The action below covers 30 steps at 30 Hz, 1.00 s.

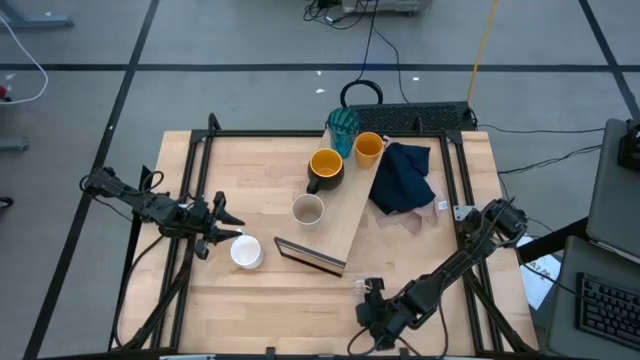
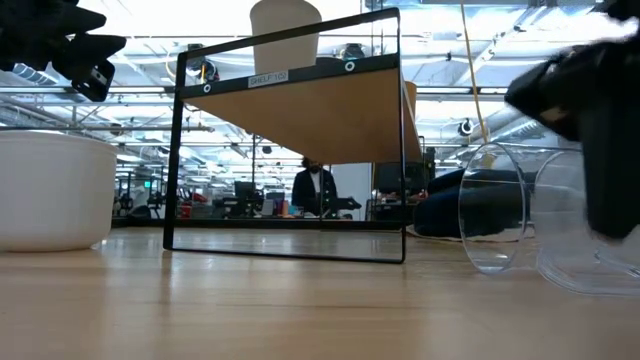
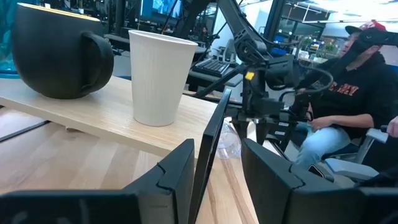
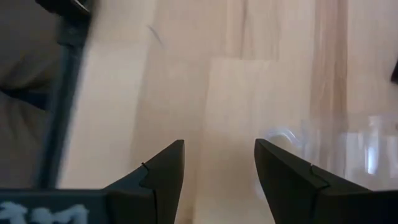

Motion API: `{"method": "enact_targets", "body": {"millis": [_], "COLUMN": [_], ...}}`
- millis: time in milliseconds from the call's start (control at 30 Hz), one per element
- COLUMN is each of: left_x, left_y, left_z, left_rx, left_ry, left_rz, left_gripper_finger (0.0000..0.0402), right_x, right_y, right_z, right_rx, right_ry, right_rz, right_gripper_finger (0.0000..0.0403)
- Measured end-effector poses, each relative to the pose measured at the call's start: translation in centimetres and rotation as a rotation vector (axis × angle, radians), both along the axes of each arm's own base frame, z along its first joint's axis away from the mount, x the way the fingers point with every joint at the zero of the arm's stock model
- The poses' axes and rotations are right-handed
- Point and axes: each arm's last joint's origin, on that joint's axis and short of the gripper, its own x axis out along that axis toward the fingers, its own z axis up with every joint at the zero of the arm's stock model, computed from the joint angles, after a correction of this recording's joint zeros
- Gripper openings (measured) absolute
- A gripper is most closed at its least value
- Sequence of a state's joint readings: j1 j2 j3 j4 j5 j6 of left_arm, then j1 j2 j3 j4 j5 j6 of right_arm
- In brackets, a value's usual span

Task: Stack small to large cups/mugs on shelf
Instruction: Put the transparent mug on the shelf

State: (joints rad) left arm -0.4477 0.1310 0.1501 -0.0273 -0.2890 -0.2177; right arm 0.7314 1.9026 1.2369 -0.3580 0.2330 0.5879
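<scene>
Cups count six: four on the shelf (image 1: 340, 215), namely teal tumbler (image 1: 342, 126), orange cup (image 1: 368, 148), dark mug (image 1: 325, 168) and beige cup (image 1: 308, 210); white mug (image 1: 246, 252) and clear glass (image 1: 362, 287) sit on the wooden counter (image 1: 270, 310). Left gripper (image 1: 230, 232) and right gripper (image 1: 372, 312) both show spread, empty fingers.
</scene>
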Motion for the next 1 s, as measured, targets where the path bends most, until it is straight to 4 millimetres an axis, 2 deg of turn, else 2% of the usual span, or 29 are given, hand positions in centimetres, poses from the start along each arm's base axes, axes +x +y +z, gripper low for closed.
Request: {"method": "enact_targets", "body": {"millis": [100, 600, 1000], "left_x": [0.0, 0.0, 0.0], "left_y": [0.0, 0.0, -0.1], "left_z": [0.0, -0.1, -0.3], "left_rx": [0.001, -0.002, 0.007], "left_ry": [0.002, 0.008, 0.030], "left_rz": [0.000, -0.006, -0.029], "left_gripper_finger": [0.0134, 0.0134, 0.0134], "right_x": [0.3, 0.6, 1.7], "right_y": [-0.3, -1.9, -3.1], "right_z": [-0.6, -0.9, -1.5], "right_rx": [-0.016, -0.058, 0.011], "right_ry": [0.022, 0.095, 0.169], "right_rz": [0.000, -0.027, -0.033], "right_gripper_finger": [0.0187, 0.0187, 0.0183]}}
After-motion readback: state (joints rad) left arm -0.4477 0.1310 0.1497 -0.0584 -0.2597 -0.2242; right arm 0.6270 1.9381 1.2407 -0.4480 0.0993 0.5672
